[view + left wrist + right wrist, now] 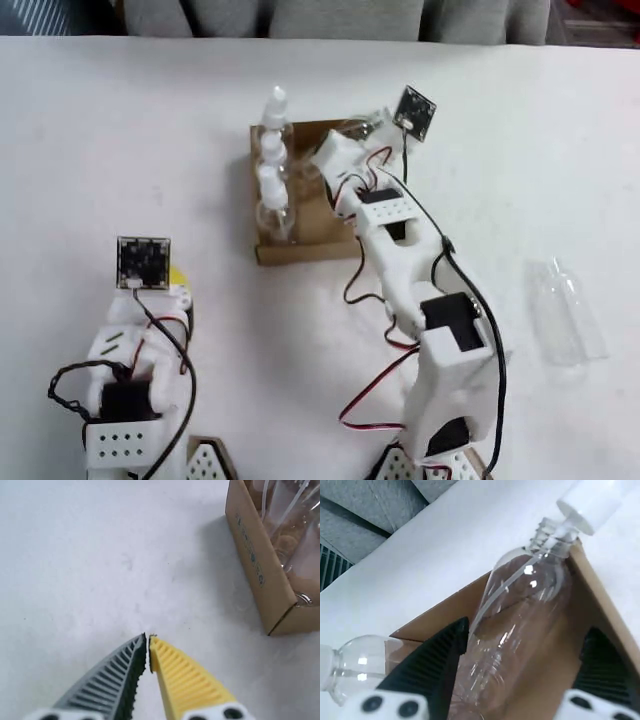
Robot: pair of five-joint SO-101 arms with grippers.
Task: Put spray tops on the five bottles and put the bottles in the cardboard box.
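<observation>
Two robot arms stand side by side at a white bench [120, 130], where a shallow cardboard box [300, 250] lies open near the middle. The right gripper [528, 628] hangs over the box's right half with its black jaws spread wide on either side of a clear bottle [520, 595]. That bottle wears a white spray top [585, 502] and lies in the box with its neck resting at the far rim. One jaw sits close against the bottle's side and the other stands apart from it, so the gripper has hold of nothing. Along the box's left side, a row of topped bottles [272, 150] lies packed together, three white tops showing in a line. Well to the right of the box, beyond the right arm, a lone bottle [565, 312] lies on its side on the bench, neck pointing toward the far edge. The left gripper [149, 639] sits low over bare bench near the box's left front corner, its grey and yellow jaws closed tip to tip and empty.
</observation>
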